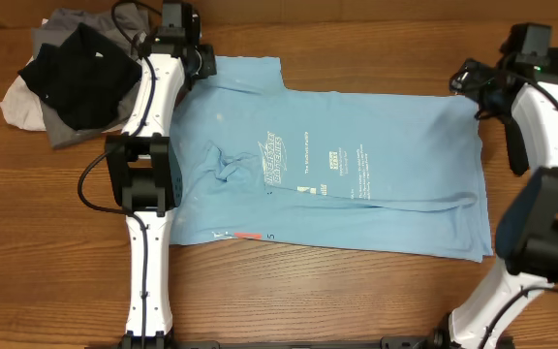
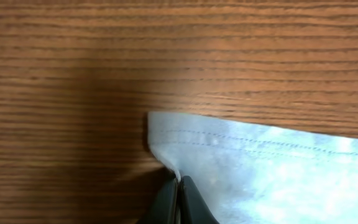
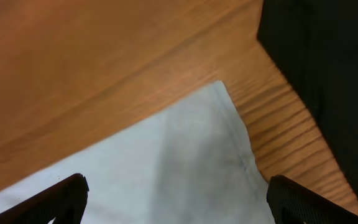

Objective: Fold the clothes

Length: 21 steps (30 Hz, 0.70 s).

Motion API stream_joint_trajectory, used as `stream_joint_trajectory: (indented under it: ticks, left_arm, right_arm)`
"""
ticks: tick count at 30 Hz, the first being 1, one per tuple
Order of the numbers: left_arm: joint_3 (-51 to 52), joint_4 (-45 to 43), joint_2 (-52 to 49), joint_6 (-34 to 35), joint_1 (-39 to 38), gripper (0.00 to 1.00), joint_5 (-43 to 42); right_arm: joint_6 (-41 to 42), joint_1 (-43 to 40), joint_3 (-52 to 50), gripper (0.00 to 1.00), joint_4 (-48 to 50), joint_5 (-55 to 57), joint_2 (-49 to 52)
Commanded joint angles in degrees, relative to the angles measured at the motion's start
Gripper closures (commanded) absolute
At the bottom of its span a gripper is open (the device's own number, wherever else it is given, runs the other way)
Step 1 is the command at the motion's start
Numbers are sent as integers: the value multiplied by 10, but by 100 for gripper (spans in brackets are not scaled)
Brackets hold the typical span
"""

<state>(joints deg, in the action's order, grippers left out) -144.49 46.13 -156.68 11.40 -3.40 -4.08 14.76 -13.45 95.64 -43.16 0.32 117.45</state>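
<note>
From overhead, the blue T-shirt (image 1: 356, 194) lies spread flat on the table (image 1: 356, 310), right of a pile of black and grey garments (image 1: 71, 78). The left gripper (image 1: 201, 66) is at its far-left corner and the right gripper (image 1: 473, 82) at its far-right corner. The left wrist view shows jaws closed, pinching the shirt's stitched edge. The right wrist view shows jaws wide apart over the shirt's corner, holding nothing.

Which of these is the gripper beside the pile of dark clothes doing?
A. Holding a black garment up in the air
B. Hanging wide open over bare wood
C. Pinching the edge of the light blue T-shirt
C: the left wrist view shows the left gripper closed tight on the stitched edge of the light blue T-shirt, close to its corner.
</note>
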Motion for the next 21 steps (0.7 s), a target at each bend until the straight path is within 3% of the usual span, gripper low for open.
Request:
stream_joint_trajectory:
  ticks: [1,21]
  left_arm:
    - [-11,-7,-15,-7,-10,96,2]
    - [-10,13,-15,-7,-12,96,2]
  right_arm:
    - [-13,-1,27,4,7,11,45]
    - [-28,-1,68,6,114,76,155]
